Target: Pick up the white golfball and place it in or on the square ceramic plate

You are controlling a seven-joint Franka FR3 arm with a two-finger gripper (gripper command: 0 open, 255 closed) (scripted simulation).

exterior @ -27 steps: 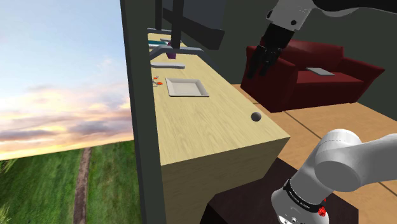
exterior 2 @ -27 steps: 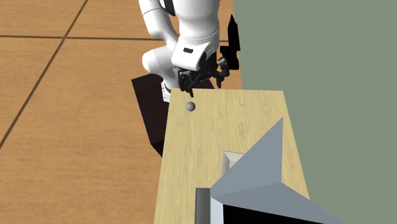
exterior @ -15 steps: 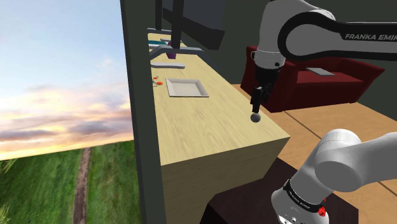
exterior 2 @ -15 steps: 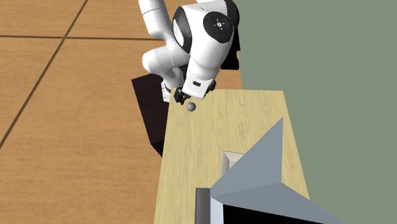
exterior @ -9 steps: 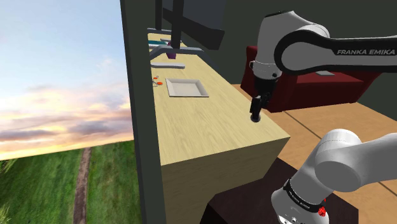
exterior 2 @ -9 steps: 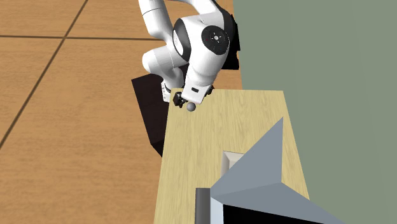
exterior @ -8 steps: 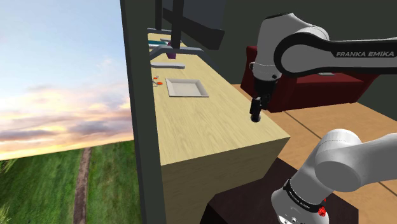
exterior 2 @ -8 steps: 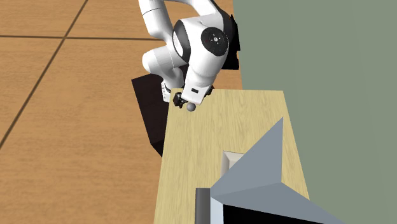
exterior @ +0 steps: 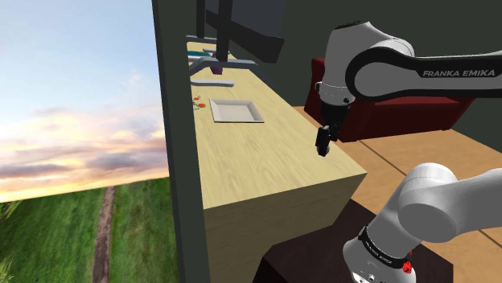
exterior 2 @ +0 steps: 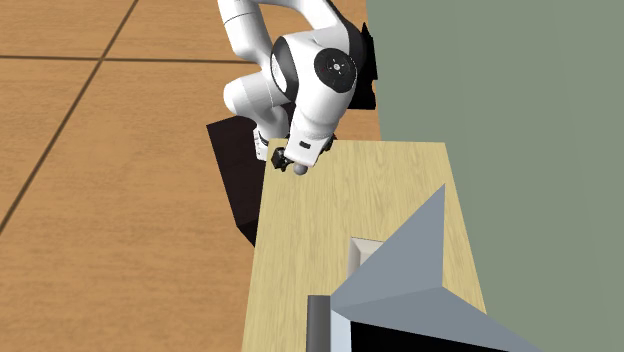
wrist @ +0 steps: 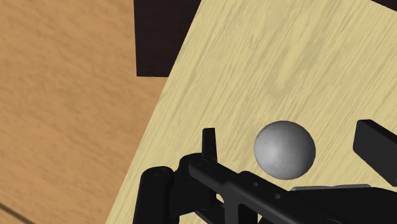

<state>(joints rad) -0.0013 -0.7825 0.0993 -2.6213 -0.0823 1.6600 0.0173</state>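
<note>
Tool (exterior: 323,145) has sunk lower — grey golfball (wrist: 284,149), partly hidden, between parted fingers (wrist: 208,144).

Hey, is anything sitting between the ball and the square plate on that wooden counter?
Nothing visible. Bare wooden counter lies between the grey ball, framed by the open gripper, and the square plate. Small red bits lie beside the plate, off that path.
</note>
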